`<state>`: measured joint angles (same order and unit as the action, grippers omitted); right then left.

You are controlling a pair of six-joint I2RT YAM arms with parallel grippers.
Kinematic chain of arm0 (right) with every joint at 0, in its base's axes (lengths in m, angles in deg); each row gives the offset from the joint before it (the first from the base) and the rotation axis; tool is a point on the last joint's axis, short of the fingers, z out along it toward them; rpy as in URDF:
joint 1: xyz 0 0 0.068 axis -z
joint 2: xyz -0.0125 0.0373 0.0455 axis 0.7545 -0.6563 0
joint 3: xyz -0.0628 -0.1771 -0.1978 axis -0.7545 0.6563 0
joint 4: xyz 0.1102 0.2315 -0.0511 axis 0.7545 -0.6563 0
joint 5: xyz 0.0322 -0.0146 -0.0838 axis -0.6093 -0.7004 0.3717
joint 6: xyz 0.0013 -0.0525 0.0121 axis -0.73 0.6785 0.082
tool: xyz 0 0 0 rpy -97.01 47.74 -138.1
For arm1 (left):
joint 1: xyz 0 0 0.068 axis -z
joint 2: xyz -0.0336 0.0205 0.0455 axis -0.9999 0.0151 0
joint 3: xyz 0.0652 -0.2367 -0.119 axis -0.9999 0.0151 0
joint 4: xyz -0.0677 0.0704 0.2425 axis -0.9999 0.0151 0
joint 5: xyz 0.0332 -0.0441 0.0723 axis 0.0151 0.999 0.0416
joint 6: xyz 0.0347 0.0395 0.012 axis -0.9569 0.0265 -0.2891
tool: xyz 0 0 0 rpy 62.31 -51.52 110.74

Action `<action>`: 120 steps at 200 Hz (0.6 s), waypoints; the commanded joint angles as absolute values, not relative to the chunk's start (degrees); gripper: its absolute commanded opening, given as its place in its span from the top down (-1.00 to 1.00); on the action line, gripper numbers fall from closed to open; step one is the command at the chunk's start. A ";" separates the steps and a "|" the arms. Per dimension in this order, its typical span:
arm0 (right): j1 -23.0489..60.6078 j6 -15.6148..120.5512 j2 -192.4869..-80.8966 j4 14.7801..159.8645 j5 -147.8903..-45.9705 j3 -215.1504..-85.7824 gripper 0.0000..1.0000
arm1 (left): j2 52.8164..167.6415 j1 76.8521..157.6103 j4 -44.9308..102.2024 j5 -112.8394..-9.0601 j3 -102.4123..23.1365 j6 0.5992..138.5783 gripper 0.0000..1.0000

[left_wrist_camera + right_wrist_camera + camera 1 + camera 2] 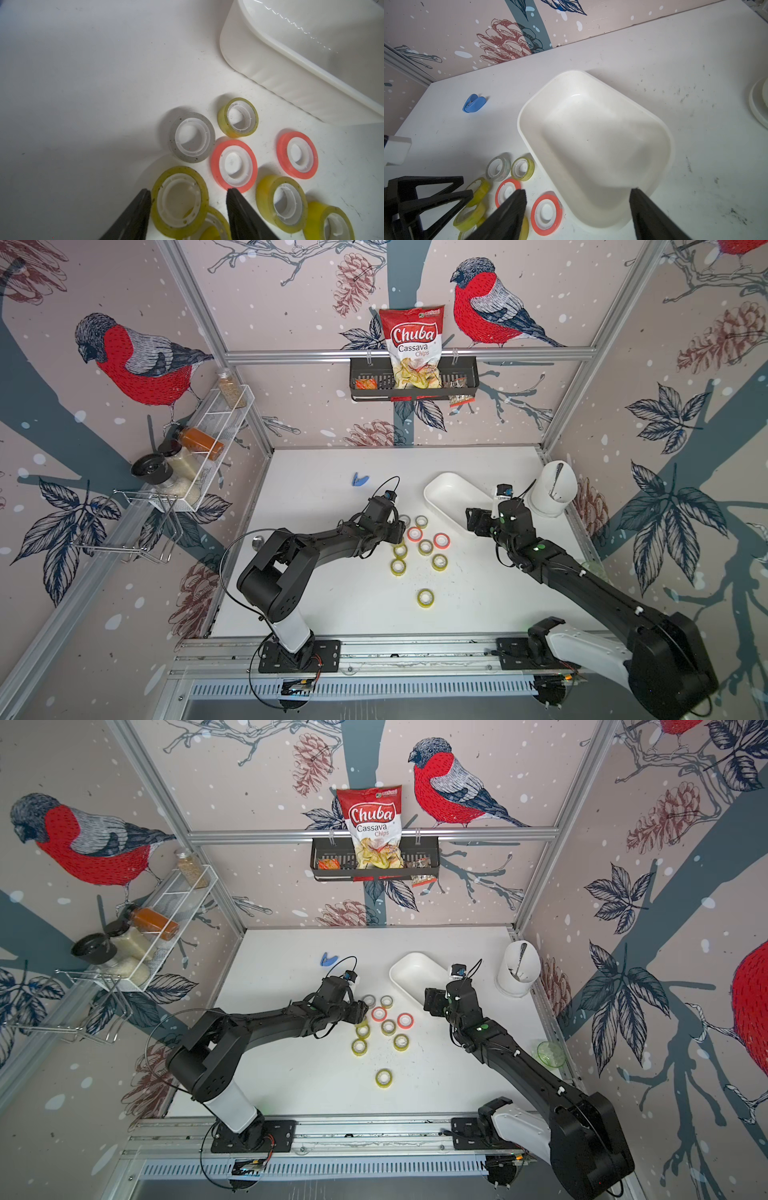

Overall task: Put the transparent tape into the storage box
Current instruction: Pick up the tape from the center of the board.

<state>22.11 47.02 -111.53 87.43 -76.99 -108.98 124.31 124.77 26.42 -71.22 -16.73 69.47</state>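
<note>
White table [332, 605], tape rolls [425, 547] beside storage box [451, 495], left gripper [188, 189] straddling one

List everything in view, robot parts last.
clear tape: one, greyish, far left of the cluster
yellow tape: at least six, yellow, table beside box; one apart, nearer the robot
red tape: two, orange-red, mid-cluster
box: one, white, table, nothing seen inside
holder: one, white, far right corner, utensil inside
blue item: one, blue, back of table, left of centre
chips bag: one, red-white, in basket
basket: one, black, back rail
jars: about four, mixed, left wall rack
green cup: one, green, right table edge
left tool: black, open, astride one yellow tape
right tool: black, open, over box's near end
</note>
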 commanded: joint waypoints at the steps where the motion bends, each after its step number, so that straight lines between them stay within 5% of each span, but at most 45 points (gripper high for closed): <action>1: 22.09 46.65 -111.71 87.45 -76.57 -109.04 -0.70 | 124.88 124.95 29.65 -74.40 -17.60 70.73 -0.30; 15: 22.19 46.58 -112.22 87.10 -76.37 -109.26 -0.72 | 124.71 124.90 30.14 -74.25 -17.64 70.87 -0.45; 120: 22.54 46.41 -112.84 86.47 -75.91 -109.48 -0.73 | 127.38 125.25 37.22 -73.58 -21.46 69.94 -0.39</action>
<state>22.37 47.02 -112.95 87.17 -76.77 -109.11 126.43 125.05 35.08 -74.68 -20.55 70.35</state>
